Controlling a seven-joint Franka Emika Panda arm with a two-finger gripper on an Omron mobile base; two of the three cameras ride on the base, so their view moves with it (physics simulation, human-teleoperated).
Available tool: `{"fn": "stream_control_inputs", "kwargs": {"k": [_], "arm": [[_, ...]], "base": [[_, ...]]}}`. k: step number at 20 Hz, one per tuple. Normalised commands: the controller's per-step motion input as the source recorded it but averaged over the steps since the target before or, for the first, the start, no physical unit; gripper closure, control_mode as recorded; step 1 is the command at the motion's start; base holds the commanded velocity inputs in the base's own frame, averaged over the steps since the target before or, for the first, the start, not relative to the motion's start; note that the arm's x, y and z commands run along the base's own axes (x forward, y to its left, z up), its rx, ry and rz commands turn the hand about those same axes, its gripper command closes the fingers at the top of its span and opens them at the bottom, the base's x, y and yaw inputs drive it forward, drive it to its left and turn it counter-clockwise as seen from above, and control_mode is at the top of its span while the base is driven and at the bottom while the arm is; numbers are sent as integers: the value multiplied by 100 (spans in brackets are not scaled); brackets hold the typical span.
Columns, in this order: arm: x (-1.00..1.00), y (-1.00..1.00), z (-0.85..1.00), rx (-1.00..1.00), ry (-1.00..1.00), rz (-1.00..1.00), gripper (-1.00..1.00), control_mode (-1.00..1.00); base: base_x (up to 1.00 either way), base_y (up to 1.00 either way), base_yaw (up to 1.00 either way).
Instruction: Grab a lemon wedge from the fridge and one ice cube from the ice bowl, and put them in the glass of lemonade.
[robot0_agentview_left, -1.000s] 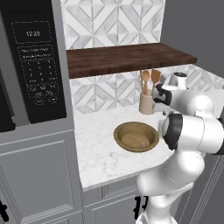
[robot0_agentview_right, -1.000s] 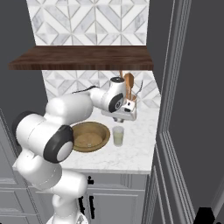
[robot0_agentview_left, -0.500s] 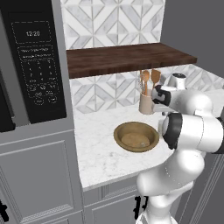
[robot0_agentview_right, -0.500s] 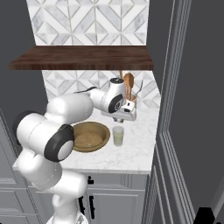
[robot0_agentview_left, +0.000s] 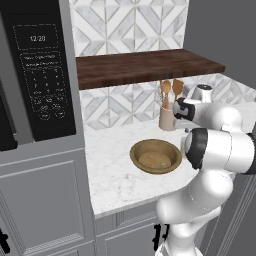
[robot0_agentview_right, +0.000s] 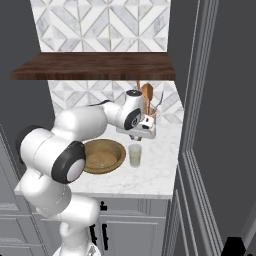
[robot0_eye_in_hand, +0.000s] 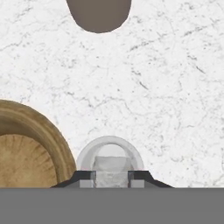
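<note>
The end effector (robot0_eye_in_hand: 112, 174) is gripping an ice cube (robot0_eye_in_hand: 111, 169) above the glass of lemonade (robot0_agentview_right: 135, 155), which is standing at three o'clock of the ice bowl (robot0_agentview_right: 102, 156); the microwave display (robot0_agentview_left: 36, 38) is reading 12:20.

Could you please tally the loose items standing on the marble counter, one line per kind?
Wooden ice bowl: 1
Glass of lemonade: 1
Beige utensil cup: 1
Wooden spoons in that cup: 2
Total: 5
</note>
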Motion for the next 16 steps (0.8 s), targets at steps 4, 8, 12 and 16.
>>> {"fn": "stream_control_inputs", "kwargs": {"k": [4,8,12,16], "arm": [[-9,0,0,0,-5,0,100,-100],[0,0,-3,0,-4,0,100,-100],[0,0,-4,0,-4,0,100,-100],[0,0,-12,0,-2,0,100,-100]], "base": [[0,0,0],[0,0,0],[0,0,0],[0,0,0]]}}
